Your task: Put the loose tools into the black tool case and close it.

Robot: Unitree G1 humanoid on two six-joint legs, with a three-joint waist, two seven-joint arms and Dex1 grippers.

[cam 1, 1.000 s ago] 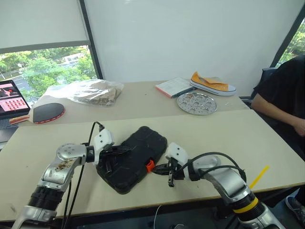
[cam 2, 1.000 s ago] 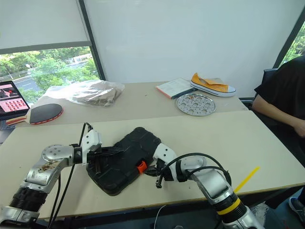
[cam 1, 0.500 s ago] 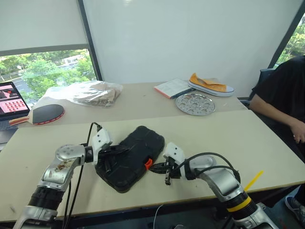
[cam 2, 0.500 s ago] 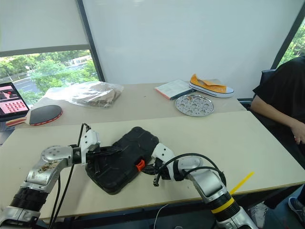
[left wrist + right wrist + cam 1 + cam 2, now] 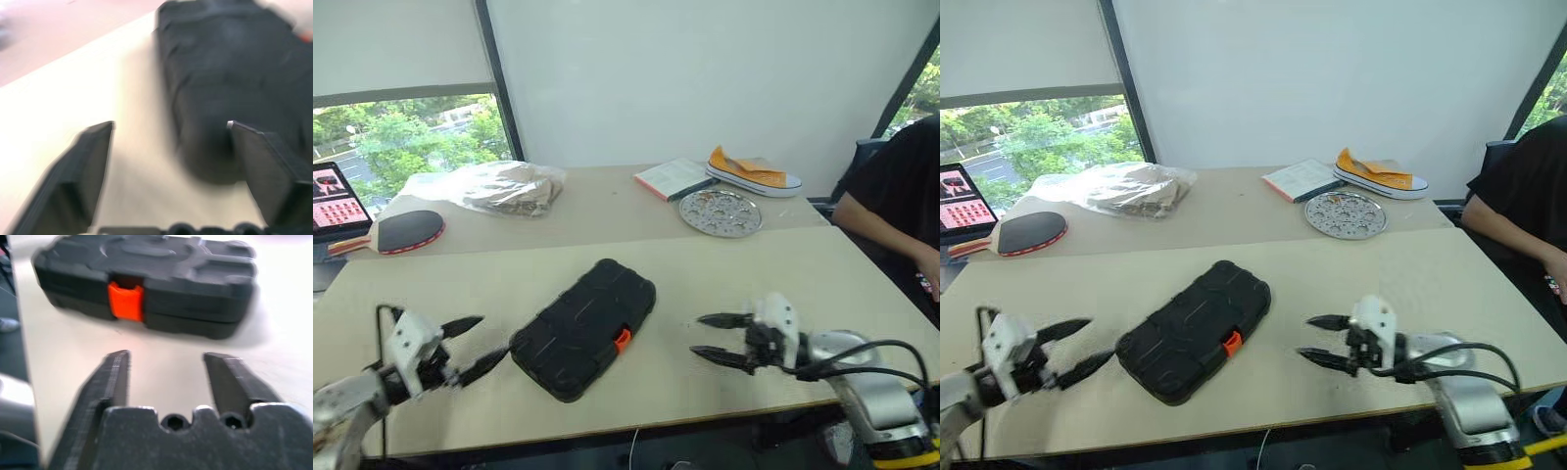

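I see the black tool case [image 5: 583, 328] lying shut on the table [image 5: 822, 274], its orange latch [image 5: 125, 301] facing my right gripper [image 5: 712, 336]; it sits between both spread, empty grippers, beyond the fingertips of my left gripper [image 5: 473, 345]; I judge closing is done, so next I only check the latch.
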